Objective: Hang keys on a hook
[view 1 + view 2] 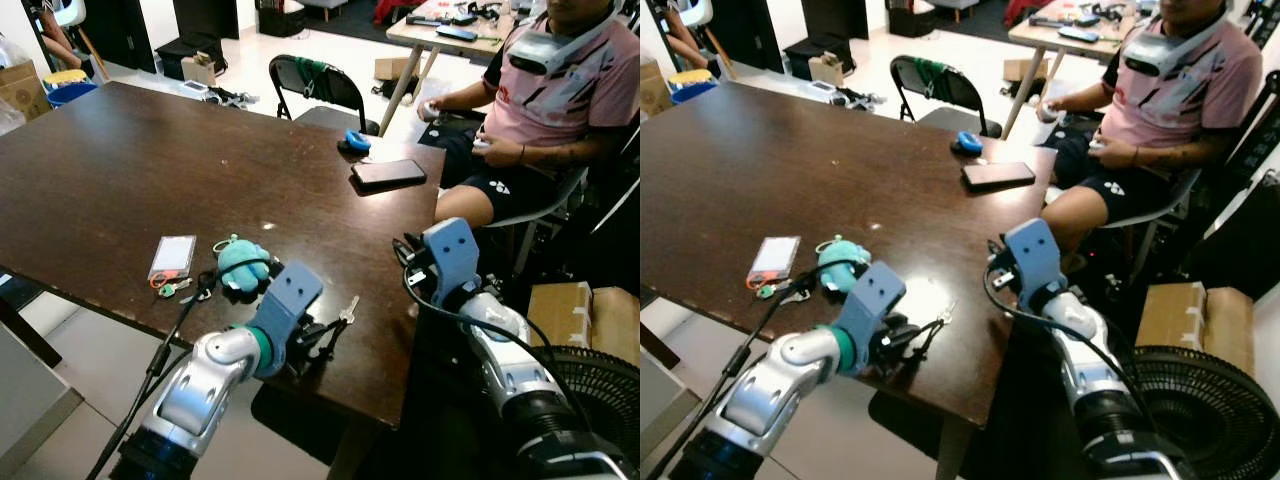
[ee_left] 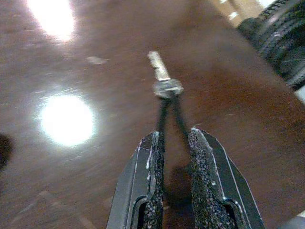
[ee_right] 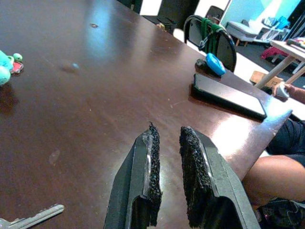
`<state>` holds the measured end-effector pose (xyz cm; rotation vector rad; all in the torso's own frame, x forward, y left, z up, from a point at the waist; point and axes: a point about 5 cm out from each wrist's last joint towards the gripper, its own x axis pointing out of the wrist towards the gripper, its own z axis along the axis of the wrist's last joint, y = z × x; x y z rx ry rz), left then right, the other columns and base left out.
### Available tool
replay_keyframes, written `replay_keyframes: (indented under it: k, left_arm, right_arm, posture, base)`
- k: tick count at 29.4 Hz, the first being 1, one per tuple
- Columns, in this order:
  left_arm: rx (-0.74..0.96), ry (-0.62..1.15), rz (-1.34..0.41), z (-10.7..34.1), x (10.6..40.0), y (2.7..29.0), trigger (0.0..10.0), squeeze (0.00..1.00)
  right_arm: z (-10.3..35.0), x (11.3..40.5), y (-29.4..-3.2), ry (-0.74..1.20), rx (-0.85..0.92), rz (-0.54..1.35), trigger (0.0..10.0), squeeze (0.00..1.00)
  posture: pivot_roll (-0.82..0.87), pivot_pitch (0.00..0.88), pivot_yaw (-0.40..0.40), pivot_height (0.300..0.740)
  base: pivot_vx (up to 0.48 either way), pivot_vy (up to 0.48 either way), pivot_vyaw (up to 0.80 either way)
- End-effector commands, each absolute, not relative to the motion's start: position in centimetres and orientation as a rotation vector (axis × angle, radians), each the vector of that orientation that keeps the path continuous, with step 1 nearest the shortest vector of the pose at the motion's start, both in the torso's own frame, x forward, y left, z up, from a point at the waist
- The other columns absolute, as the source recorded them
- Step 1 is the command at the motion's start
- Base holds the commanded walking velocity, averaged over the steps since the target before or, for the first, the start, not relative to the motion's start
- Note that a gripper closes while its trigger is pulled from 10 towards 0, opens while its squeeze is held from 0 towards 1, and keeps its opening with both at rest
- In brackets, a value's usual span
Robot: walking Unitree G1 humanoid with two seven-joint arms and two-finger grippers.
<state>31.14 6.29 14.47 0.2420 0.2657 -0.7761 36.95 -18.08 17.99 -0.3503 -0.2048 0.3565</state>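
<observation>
Near the front edge of the dark wooden table [image 1: 120,170] lies the key [image 1: 347,309], flat on the wood, a thin black loop running from its head back to the left gripper [image 1: 322,340]. Left wrist view shows the key [image 2: 163,78] out ahead of the fingertips [image 2: 153,157], with the loop's two strands passing beneath the narrow gap between the pads; nothing is pinched yet, neither cord nor metal.

Risks as I judge them:
- No grip on the cord yet. A lift with any jerk could slip the loop out and drop the key, maybe off the table edge, which is close.
- Key will dangle and swing on the cord, making it hard to thread onto a hook.
- No hook in sight, so the robot probably has to walk with it, giving more swing and more chance of a slip.

Right gripper [image 3: 167,157] hovers over the table's right edge, fingers nearly together, holding nothing. Further back: teal plush keychain [image 1: 243,263], a card holder [image 1: 172,256], black phone [image 1: 388,173]. Seated person [image 1: 545,100] close on the right, so a wide arm swing there is a collision risk.
</observation>
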Motion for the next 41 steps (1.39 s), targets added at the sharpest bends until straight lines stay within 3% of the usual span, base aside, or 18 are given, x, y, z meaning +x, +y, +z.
replay_keyframes:
  k: [1,5,6,7,8,9,11,12,27,41]
  left_arm:
    - [0.245,0.282,-0.788,14.1,30.9,6.1,10.0,0.0]
    - [0.247,0.298,-0.805,13.7,30.8,5.3,10.0,0.0]
    - [0.246,0.299,-0.81,13.6,30.9,5.0,10.0,0.09]
    - [0.246,0.299,-0.81,13.6,30.9,5.0,10.0,0.09]
    - [0.246,0.298,-0.815,13.6,30.9,4.7,10.0,0.15]
    - [0.246,0.294,-0.814,13.7,31.1,4.5,10.0,0.44]
    - [0.246,0.291,-0.813,13.8,31.2,4.4,10.0,0.44]
    - [0.258,0.289,-0.783,14.0,31.5,4.8,10.0,0.0]
    - [0.255,0.355,-0.706,12.1,31.6,7.0,10.0,0.0]
    - [0.251,0.346,-0.704,12.0,31.9,6.9,10.0,0.0]
  right_arm:
    - [17.9,37.0,-17.9,-0.203,-0.352,0.367,10.0,0.0]
    - [17.8,37.0,-18.0,-0.2,-0.351,0.365,10.0,0.0]
    - [17.8,37.0,-18.0,-0.2,-0.352,0.364,10.0,0.0]
    - [17.8,37.0,-18.0,-0.2,-0.352,0.364,10.0,0.0]
    - [17.8,37.0,-18.0,-0.199,-0.352,0.363,10.0,0.0]
    - [17.7,37.0,-18.1,-0.2,-0.352,0.361,10.0,0.0]
    - [17.7,37.0,-18.1,-0.2,-0.351,0.36,10.0,0.0]
    - [17.6,36.9,-18.2,-0.199,-0.349,0.357,10.0,0.0]
    - [17.6,37.0,-18.1,-0.202,-0.343,0.36,10.0,0.0]
    - [17.8,37.0,-17.9,-0.212,-0.341,0.365,10.0,0.0]
  posture:
    - [0.07,0.112,0.074,0.74]
    - [0.06,0.11,0.075,0.74]
    - [0.06,0.11,0.076,0.74]
    - [0.06,0.11,0.076,0.74]
    - [0.06,0.11,0.076,0.74]
    - [0.06,0.11,0.079,0.74]
    - [0.06,0.11,0.079,0.74]
    - [0.06,0.113,0.081,0.74]
    - [0.06,0.109,0.079,0.74]
    - [0.05,0.1,0.077,0.74]
  base:
    - [0.0,0.0,0.0]
    - [0.0,0.0,0.0]
    - [0.0,0.0,0.0]
    - [0.0,0.0,0.0]
    - [0.0,0.0,0.0]
    - [0.0,0.0,0.0]
    - [0.0,0.0,0.0]
    - [0.0,0.0,0.0]
    - [0.0,0.0,0.0]
    - [0.0,0.0,0.0]
